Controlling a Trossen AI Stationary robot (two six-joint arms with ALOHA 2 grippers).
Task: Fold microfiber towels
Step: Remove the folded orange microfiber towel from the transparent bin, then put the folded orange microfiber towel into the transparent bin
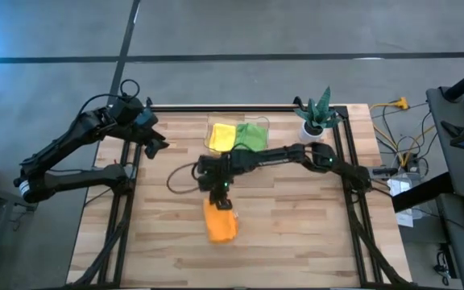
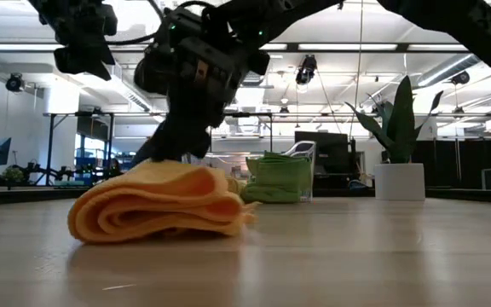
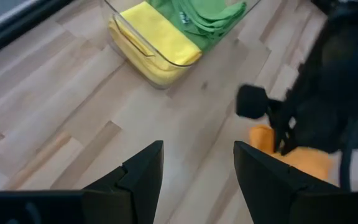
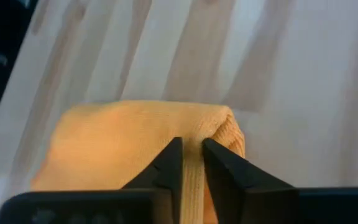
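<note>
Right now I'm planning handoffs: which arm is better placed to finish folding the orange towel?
Right. The right gripper is down on the folded orange towel, pinching its edge; the left gripper hangs open near the table's far left corner.

One orange towel (image 1: 220, 222), one yellow towel (image 1: 222, 135), green towels (image 1: 251, 135) bunched so their number cannot be told, one clear bin (image 3: 143, 50), one plant (image 1: 316, 110), two arms, one table (image 1: 296, 234)

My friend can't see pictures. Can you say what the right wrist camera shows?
The right claw pinches a ridge of the folded orange towel, its two dark fingers nearly together. The towel lies on the pale wooden table.
</note>
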